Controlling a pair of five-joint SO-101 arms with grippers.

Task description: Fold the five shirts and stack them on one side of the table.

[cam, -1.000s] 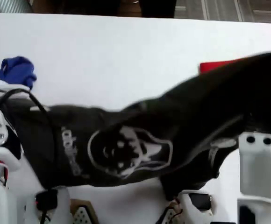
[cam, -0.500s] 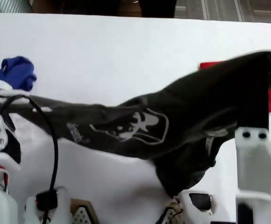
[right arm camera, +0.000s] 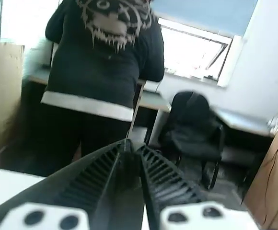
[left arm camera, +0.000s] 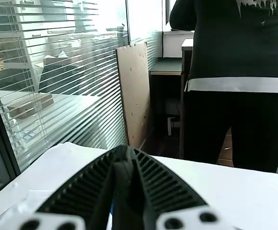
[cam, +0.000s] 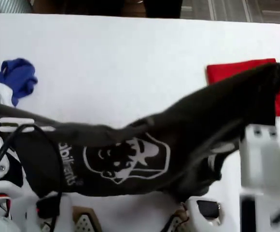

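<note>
Because the left gripper (left arm camera: 123,158) and the right gripper (right arm camera: 128,148) each pinch just an edge of the black shirt (cam: 145,140), stretched above the bench (cam: 130,53), a slip would drop it crumpled; farther back, its right end seems close enough to drag the folded red shirt (cam: 229,72) askew.

I've got the black shirt (cam: 188,116) strung out across the table (cam: 130,58), red shirt (cam: 227,72) at 2 o'clock, blue shirt (cam: 17,75) at 10.

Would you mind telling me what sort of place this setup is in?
Probably an office: slatted window blinds and a black swivel chair by a grey desk, beyond the white table.
</note>
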